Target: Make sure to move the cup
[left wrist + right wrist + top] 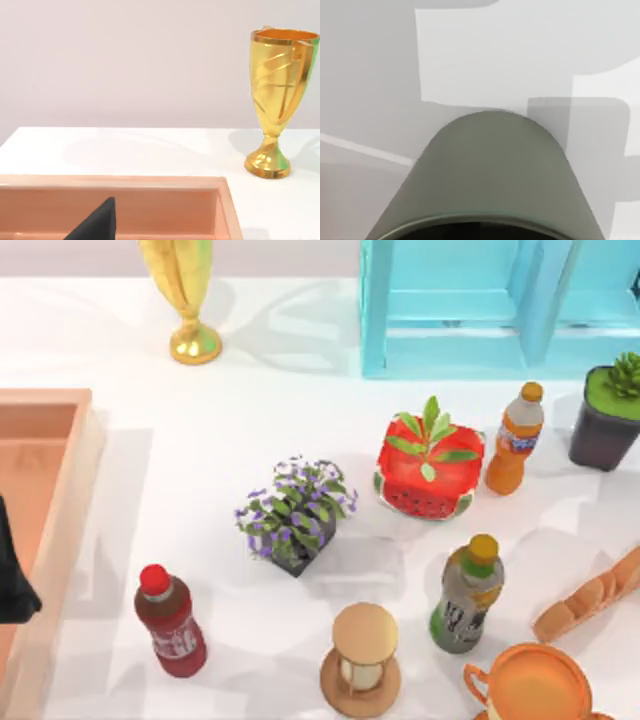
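Left gripper point(15, 585): matte black wedge at the top view's left edge, over the peach-coloured tray point(60, 440); finger opening cannot be told. Orange cup point(535, 685): smooth, round, handled, at lower right on the white table point(200, 500), beside a ridged bread loaf point(590, 600). Glossy gold trophy point(185, 300) stands upper left.

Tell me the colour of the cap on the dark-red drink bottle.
Red; the dark-red drink bottle's cap shows best in the top view.
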Motion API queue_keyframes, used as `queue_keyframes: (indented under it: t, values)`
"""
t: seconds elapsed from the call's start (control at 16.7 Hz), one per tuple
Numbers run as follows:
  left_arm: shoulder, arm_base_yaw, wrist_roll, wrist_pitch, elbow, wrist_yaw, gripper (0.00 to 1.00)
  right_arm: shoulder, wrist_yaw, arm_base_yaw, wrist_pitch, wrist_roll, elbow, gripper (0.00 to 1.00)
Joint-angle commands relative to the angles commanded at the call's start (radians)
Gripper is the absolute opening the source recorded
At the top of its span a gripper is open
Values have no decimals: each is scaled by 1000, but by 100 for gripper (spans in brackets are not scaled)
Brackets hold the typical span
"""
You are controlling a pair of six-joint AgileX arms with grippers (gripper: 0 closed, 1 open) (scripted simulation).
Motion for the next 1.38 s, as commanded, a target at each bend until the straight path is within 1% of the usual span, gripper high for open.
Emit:
queue_keyframes:
  t: [0.42, 0.48, 1.08, 1.2, 1.38]
  values:
    - [0, 0, 0, 0, 0, 0, 100, 0, 0, 0, 0, 0, 0, 2]
    - [0, 0, 0, 0, 0, 0, 100, 0, 0, 0, 0, 0, 0, 0]
    - [0, 0, 0, 0, 0, 0, 100, 7, 1, -10, -11, -11, 16, 0]
    - [0, 0, 0, 0, 0, 0, 100, 32, 5, -44, -50, -51, 74, 0]
    - [0, 0, 0, 0, 0, 0, 100, 90, 15, -129, -144, -141, 238, 0]
